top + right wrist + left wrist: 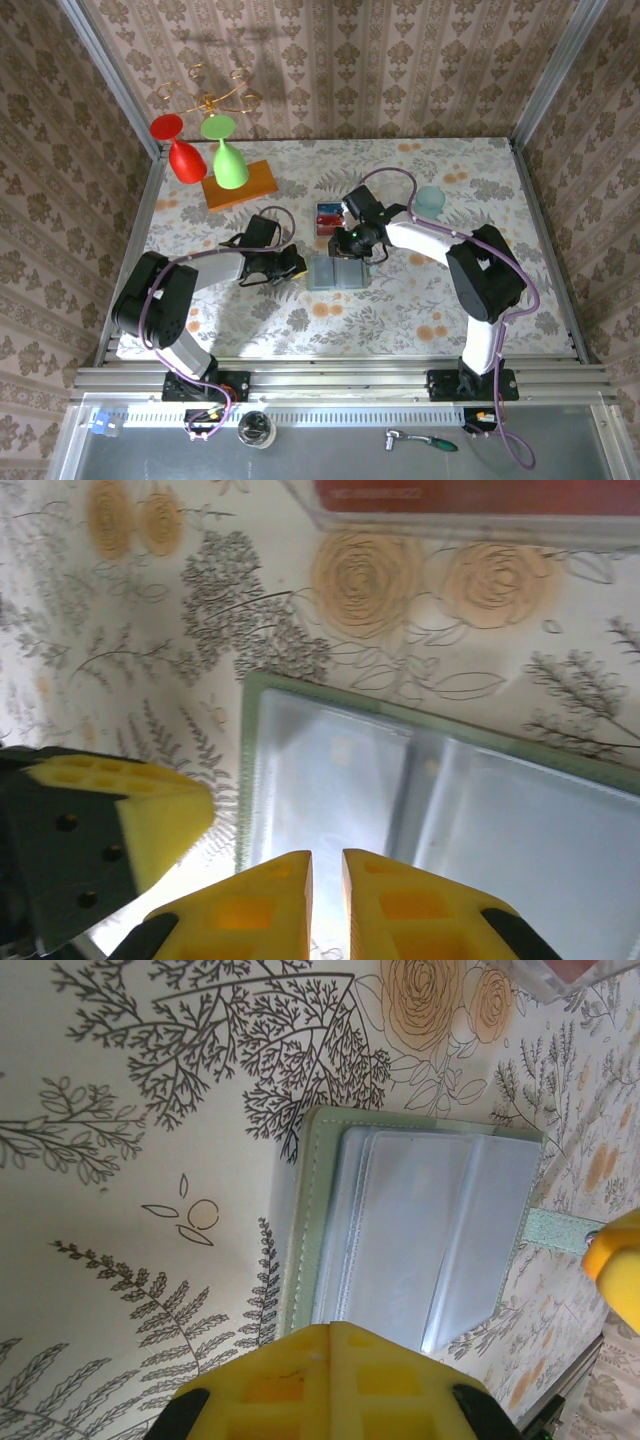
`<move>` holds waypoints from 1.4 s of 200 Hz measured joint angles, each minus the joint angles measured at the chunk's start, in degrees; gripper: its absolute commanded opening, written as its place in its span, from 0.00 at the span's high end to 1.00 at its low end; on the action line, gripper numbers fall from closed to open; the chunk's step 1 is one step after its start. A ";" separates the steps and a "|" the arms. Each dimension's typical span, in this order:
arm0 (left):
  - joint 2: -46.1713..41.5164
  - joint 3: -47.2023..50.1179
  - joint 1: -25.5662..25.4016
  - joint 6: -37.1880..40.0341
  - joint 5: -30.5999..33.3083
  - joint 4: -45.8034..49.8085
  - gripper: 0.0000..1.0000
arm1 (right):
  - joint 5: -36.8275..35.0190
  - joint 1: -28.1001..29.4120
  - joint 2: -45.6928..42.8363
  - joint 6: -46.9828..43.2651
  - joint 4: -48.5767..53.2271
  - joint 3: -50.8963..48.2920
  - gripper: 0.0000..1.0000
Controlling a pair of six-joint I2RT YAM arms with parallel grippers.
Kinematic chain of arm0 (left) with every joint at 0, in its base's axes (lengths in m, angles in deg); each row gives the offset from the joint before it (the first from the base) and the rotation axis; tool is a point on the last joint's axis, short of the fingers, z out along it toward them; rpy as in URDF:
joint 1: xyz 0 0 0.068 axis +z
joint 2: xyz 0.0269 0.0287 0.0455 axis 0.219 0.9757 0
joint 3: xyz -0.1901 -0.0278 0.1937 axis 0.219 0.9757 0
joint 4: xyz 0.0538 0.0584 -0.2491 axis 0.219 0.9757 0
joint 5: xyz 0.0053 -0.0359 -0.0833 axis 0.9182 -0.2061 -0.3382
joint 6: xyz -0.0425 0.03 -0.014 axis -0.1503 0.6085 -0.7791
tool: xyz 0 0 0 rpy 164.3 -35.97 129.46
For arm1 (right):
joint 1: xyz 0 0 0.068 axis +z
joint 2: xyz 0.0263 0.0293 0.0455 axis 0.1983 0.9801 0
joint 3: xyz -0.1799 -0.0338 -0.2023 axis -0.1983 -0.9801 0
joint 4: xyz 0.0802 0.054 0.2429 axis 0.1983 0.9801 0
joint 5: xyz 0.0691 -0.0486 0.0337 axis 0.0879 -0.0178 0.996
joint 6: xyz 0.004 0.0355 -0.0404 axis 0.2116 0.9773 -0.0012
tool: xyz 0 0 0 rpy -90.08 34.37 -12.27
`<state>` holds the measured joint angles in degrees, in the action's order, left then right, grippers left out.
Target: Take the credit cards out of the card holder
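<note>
Bare floral table (pixel 420 310) lies open at 6 o'clock of the card holder (pixel 335 273), which sits spread flat mid-table, its clear pockets showing no card. The left gripper (pixel 292 266), fingers together, meets the holder's edge at 9 o'clock. The right gripper (pixel 327 865), fingers almost together, hangs over its 12 o'clock edge. Beyond lie the credit cards (pixel 328 216), red and blue. A teal cup (pixel 430 198) stands at 2 o'clock, and an orange block (pixel 250 187) at 10 o'clock.

Overhead view looks down; close wrist views share card holder (pixel 337 272).
</note>
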<state>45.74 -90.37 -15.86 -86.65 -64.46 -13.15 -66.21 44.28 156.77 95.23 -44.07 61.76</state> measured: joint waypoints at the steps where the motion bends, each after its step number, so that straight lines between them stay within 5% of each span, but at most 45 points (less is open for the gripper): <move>1: 0.02 0.00 0.00 0.00 0.00 0.00 0.96 | 0.04 0.00 0.00 0.04 -0.04 0.00 0.80; 280: 4.15 -0.28 0.00 0.07 -1.36 -0.90 0.97 | 4.33 2.27 5.14 1.88 -1.03 -0.83 0.70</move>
<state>49.90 -90.66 -15.86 -86.59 -65.82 -14.04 -61.89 46.55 161.91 97.11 -45.10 60.93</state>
